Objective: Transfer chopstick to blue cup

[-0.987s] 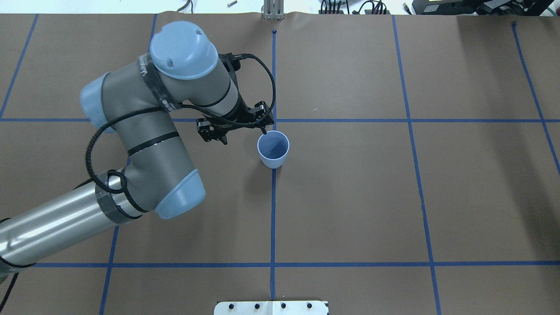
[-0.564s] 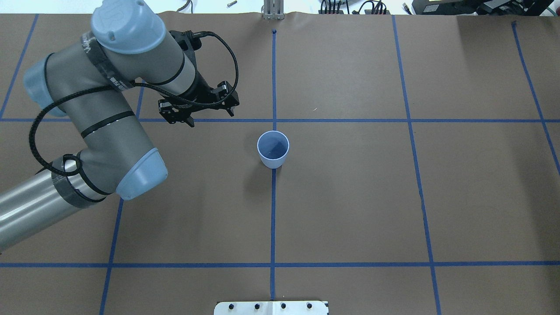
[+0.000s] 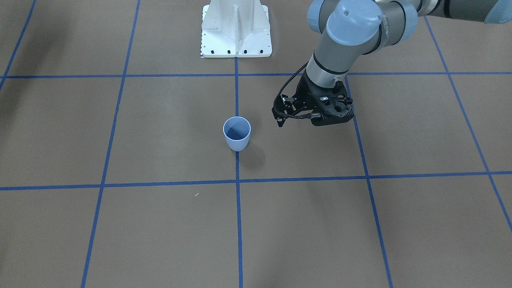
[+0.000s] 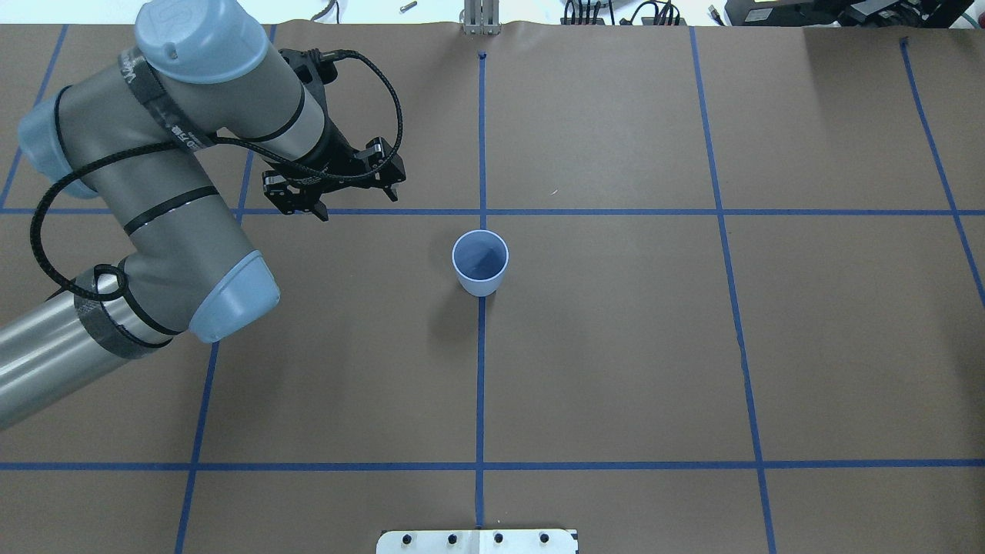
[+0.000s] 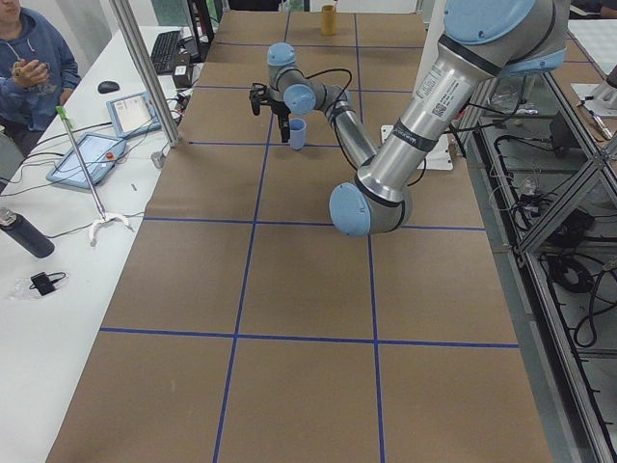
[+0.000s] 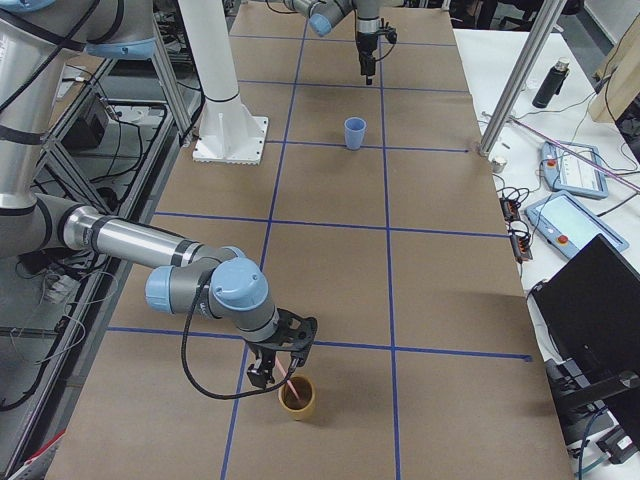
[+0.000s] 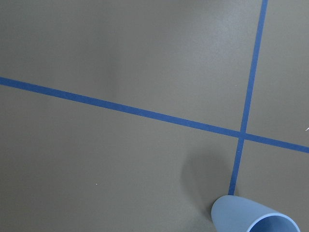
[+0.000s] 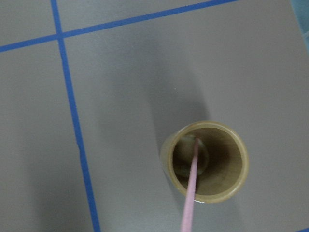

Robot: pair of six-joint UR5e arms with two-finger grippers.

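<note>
From overhead, shows the blue cup (image 4: 480, 261) upright on a tape line (image 4: 480, 369) just short of a crossing, with wide brown surface (image 4: 616, 346) around it. Shows too the left fingers (image 4: 317, 208) spread wide and empty, well apart from the cup toward the robot's left. White lettering on a black band (image 4: 171, 127) round the left arm (image 4: 192, 238), too small to read. From the front, gives the same gap between cup and fingers. From the left end, adds a seated person (image 5: 29, 58) at a white side table (image 5: 48, 318). From the right end alone, reveals the right fingers (image 6: 258, 375) over a tan cup (image 6: 298, 408) near that end's edge, far from the blue cup; they are spread wide. From the left wrist, catches the blue cup's side and part of its rim in the lower corner, beside a tape crossing. From the right wrist, looks straight down on the chopstick (image 8: 191, 188), leaning inside the tan cup, tip down at its bottom.
</note>
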